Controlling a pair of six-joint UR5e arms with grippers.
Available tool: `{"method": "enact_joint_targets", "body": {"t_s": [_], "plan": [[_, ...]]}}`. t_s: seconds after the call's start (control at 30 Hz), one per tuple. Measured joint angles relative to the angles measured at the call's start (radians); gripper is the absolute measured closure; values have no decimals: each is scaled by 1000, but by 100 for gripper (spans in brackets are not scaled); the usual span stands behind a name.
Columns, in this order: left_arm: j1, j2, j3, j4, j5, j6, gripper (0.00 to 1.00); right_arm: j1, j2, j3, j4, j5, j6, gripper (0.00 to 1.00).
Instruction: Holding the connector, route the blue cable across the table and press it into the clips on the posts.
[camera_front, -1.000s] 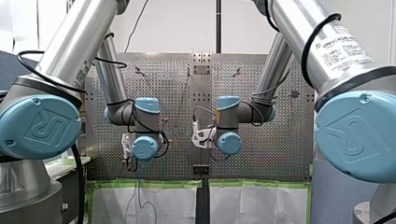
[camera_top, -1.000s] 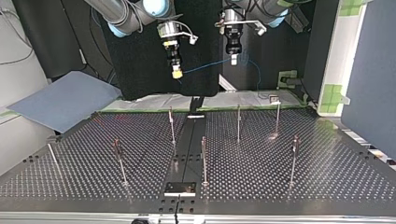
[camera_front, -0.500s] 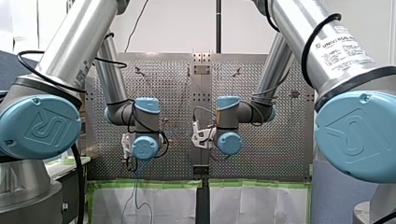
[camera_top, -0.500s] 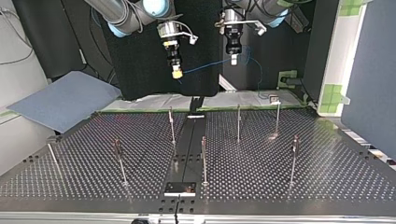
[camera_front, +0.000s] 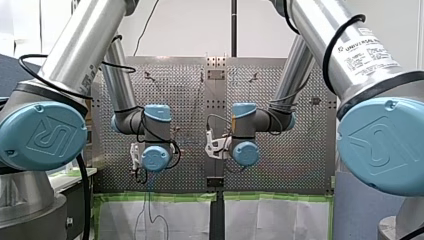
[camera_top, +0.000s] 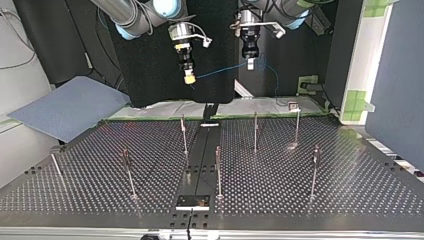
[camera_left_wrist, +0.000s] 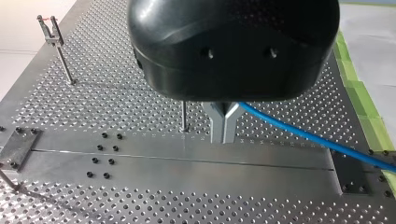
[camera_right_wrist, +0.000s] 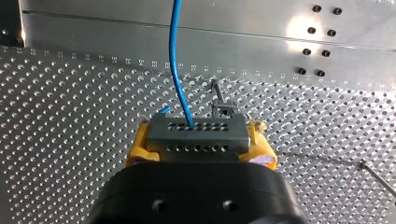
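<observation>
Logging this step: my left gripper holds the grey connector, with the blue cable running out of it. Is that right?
Not quite. The right wrist view shows that my right gripper, not my left, holds the grey connector, with the blue cable running out of it. My left gripper pinches only the cable.

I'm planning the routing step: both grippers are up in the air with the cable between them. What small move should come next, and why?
Probably lower both grippers together toward the table, keeping the span taut. My right gripper clamps the connector, my left gripper pinches the blue cable, and the span hangs above the posts, none of which appears to carry cable yet.
</observation>
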Motion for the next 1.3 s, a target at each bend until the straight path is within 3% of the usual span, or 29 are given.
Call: {"method": "enact_joint_targets", "body": {"t_s": [0.5,0.63,0.87,1.07,1.3], "plan": [[0,0,0,0,0,0,100,0,0,0,0,0,0,100],[4,17,-16,-16,1,-17,100,-4,-12,7,12,8,-8,100],[6,87,-86,-87,2,-43,100,-6,-69,11,83,13,-13,100],[6,153,-144,-120,2,-44,100,-6,-78,11,150,14,-14,100],[6,230,-156,-123,2,-44,100,-6,-78,11,220,14,-14,100]]}}
